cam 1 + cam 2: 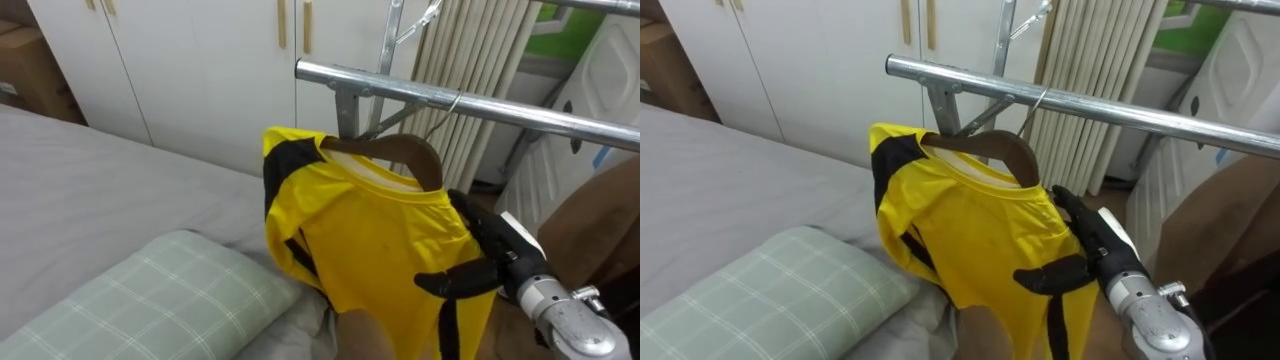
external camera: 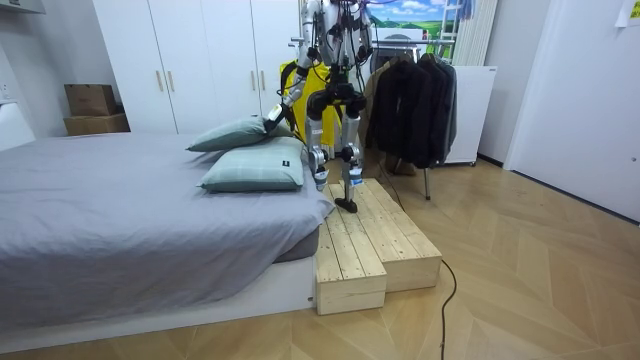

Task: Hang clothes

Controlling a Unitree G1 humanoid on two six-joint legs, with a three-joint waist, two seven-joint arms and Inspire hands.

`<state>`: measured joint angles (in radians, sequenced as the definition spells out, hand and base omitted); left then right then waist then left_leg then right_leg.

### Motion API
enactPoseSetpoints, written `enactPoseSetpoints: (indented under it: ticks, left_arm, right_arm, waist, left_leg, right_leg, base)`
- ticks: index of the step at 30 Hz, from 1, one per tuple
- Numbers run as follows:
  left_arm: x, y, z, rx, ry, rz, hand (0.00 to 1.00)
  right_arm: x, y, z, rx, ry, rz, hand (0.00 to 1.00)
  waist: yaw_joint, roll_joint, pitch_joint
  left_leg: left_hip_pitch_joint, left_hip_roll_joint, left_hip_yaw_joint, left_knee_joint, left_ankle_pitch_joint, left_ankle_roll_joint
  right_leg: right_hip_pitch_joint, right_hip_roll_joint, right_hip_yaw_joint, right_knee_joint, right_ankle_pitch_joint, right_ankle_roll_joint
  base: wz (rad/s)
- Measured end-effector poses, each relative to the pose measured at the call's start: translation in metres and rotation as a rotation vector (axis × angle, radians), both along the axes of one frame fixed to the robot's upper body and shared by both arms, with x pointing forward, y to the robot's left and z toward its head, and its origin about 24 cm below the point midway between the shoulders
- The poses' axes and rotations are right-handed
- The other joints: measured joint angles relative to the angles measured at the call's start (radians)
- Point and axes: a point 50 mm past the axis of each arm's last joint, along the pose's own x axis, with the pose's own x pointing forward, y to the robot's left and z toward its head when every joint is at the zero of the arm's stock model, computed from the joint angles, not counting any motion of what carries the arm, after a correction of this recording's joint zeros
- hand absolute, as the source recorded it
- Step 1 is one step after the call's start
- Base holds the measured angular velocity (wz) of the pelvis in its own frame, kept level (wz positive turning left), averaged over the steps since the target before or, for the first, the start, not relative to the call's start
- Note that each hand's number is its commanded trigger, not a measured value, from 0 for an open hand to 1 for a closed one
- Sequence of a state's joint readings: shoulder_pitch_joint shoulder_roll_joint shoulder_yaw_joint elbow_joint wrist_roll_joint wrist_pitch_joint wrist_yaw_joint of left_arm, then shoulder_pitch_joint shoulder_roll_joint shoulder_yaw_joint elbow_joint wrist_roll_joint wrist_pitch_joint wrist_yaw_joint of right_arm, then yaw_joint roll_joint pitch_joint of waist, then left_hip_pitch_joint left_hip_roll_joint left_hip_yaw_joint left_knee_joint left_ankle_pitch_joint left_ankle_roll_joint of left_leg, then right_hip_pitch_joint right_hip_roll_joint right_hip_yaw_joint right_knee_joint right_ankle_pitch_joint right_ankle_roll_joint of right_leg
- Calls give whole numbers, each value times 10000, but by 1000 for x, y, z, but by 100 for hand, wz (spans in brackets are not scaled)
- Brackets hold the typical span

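Yellow shirt [image 1: 370, 240] on wooden hanger [image 1: 400, 150], hook apparently over rail [image 1: 520, 112] at 12 o'clock; right hand [image 1: 498, 256], fingers straight, rests against shirt's 4 o'clock edge, fully open; left hand [image 2: 272, 121] hangs low.

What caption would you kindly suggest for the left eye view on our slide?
The right hand rests on a yellow shirt whose brown hanger hooks over the metal rail.

White wardrobe [image 2: 180, 60], grey bed [image 2: 120, 220], herringbone wood floor [image 2: 540, 270]
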<state>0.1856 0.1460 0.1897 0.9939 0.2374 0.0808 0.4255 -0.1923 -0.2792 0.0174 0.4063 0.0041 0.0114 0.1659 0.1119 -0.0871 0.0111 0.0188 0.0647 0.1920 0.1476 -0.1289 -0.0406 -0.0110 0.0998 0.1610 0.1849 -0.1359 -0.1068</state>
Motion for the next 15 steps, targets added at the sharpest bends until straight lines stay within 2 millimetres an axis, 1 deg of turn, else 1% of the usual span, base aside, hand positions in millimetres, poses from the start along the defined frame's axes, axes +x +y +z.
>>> enactPoseSetpoints:
  ticks: [4, 9, 11, 15]
  left_arm:
    - [0, 0, 0, -8, 1, -1, 0]
    - [-1, 0, 0, -34, 23, -5, 0]
    - [-1, -1, 0, -42, 30, -10, 0]
    - [-1, -1, -1, -50, 32, -2, 0]
  right_arm:
    - [0, 0, 0, 71, -7, -19, 0]
    - [0, -2, 1, 698, -110, -316, 0]
    - [0, -3, 2, 736, -153, -444, 0]
    - [0, -5, 2, 693, -229, -669, 0]
  waist:
    - [-1, 6, 4]
    - [-8, 47, 32]
    - [-8, 75, 50]
    - [-12, 109, 59]
  left_leg:
    - [13, 0, 15, 0, 0, 0]
    - [25, 0, 25, -25, 0, 0]
    - [26, 0, 27, -25, 0, 0]
    - [26, 0, 26, -25, 0, 0]
  right_leg:
    - [-1, 1, 8, 3, -1, 2]
    - [-2, 10, 32, 1, -1, 3]
    - [-1, 10, 33, 1, -1, 2]
    - [-1, 12, 53, -9, -2, 1]
  base:
    - [0]
    - [0]
    - [0]
    - [0]
